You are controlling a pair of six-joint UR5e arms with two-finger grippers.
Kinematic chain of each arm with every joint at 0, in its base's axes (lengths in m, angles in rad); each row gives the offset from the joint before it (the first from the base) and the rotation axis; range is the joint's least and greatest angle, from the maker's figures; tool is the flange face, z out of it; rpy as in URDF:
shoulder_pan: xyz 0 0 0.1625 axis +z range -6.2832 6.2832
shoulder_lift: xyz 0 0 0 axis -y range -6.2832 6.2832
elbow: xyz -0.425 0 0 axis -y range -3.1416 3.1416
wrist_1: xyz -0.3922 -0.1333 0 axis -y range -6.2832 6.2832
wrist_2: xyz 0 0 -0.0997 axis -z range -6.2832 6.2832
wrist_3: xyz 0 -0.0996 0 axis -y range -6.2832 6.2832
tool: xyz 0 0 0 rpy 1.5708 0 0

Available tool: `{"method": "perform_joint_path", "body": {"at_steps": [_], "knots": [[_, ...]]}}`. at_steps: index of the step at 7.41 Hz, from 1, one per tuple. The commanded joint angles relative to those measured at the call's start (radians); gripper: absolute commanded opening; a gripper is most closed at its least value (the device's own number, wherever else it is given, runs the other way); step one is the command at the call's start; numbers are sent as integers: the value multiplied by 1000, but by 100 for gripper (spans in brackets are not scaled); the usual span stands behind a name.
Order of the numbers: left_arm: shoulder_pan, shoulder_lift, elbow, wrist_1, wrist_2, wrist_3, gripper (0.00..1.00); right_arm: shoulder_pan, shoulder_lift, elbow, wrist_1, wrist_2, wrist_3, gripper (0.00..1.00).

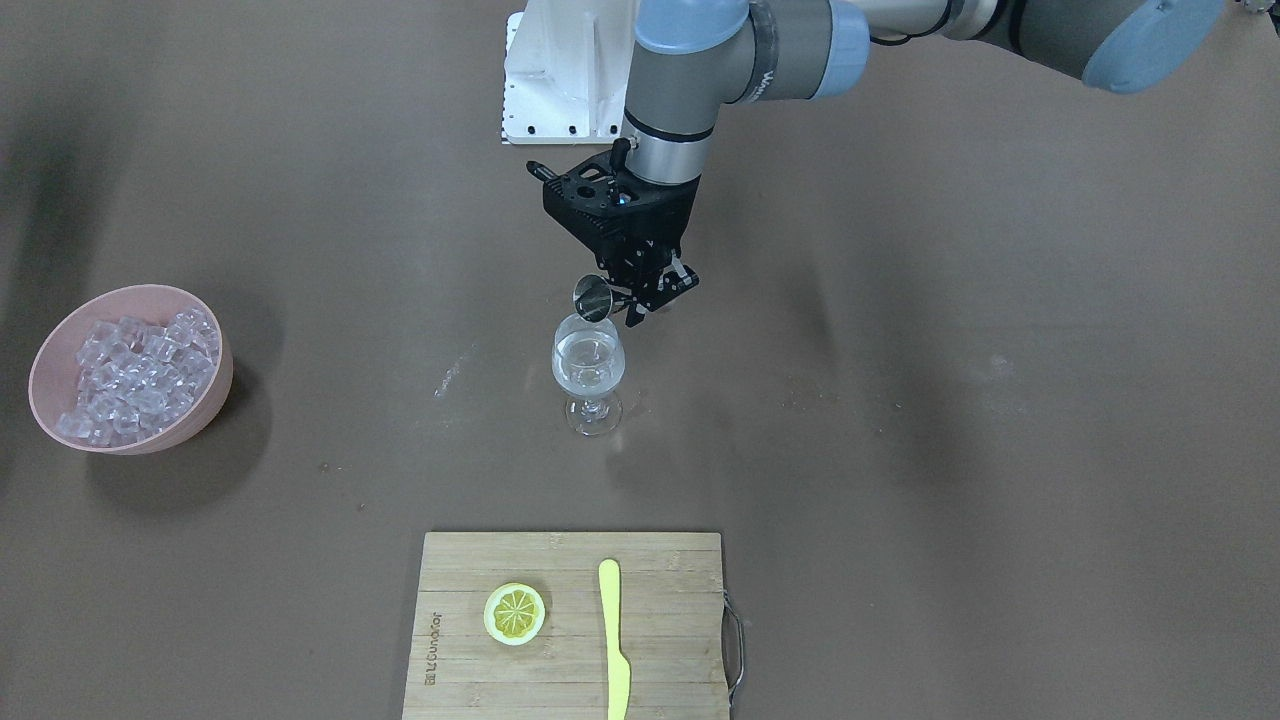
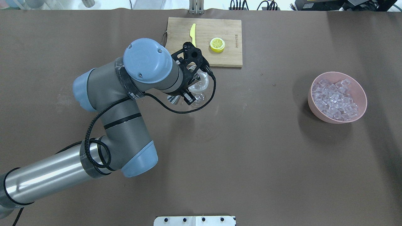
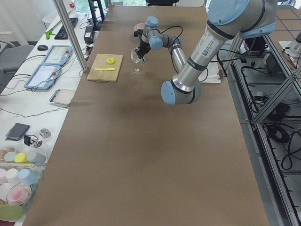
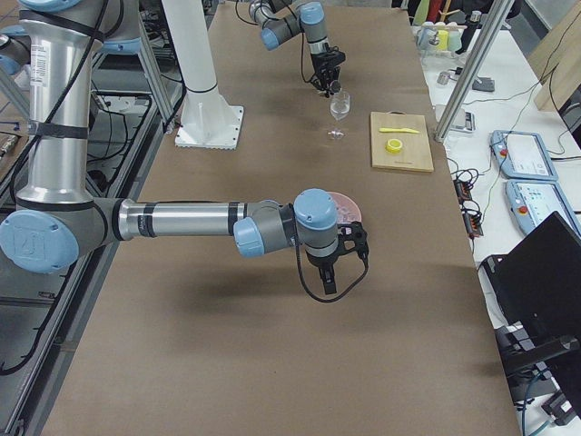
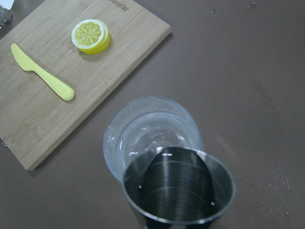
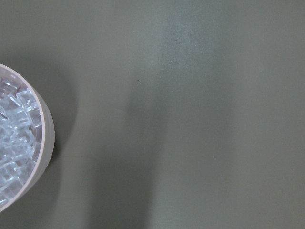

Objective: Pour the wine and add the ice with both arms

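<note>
Left jaws clamp one steel cup [image 1: 593, 299] above one glass [image 1: 588, 365]. Right jaws are empty; whether open or closed cannot be told. Nearby: one bowl [image 1: 215, 400] of ice [image 1: 135, 375], one board [image 1: 570, 660].

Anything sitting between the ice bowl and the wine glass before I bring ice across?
Nothing visible lies on the table between the ice in the pink bowl and the wine glass; the cutting board sits off that line. Over the glass's mouth, though, the left gripper holds a metal jigger tilted at the rim.
</note>
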Motion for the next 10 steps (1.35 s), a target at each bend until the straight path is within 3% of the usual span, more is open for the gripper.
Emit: {"method": "perform_joint_path", "body": {"at_steps": [1, 6, 10], "knots": [[-9, -4, 1, 14, -1, 17, 0, 0, 0, 0, 0, 0, 0, 100], [-21, -82, 1, 173, -3, 95, 0, 0, 0, 0, 0, 0, 0, 100], [-29, -84, 7, 192, 2, 132, 0, 2, 0, 0, 0, 0, 0, 100]]}}
